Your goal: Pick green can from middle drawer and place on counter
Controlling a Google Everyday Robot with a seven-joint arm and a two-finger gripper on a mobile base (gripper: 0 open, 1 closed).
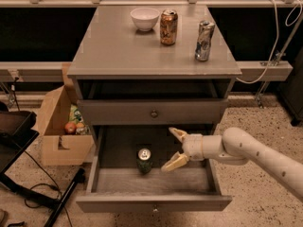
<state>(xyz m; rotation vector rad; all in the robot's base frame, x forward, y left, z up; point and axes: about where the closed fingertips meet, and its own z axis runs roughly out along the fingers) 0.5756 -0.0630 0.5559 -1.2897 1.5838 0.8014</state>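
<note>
The green can (144, 161) stands upright in the open middle drawer (154, 203), left of centre, its silver top facing up. My gripper (173, 149) is open, reaching in from the right over the drawer, its pale fingers (176, 162) spread a short way right of the can and not touching it. The counter (118, 48) is the grey top of the cabinet above.
On the counter stand a white bowl (145, 18), an orange-gold can (168, 27) and a silver-blue can (204, 40). The drawer above (154, 113) is closed. A cardboard box (61, 126) with items sits on the floor at left, beside a dark stand (19, 141).
</note>
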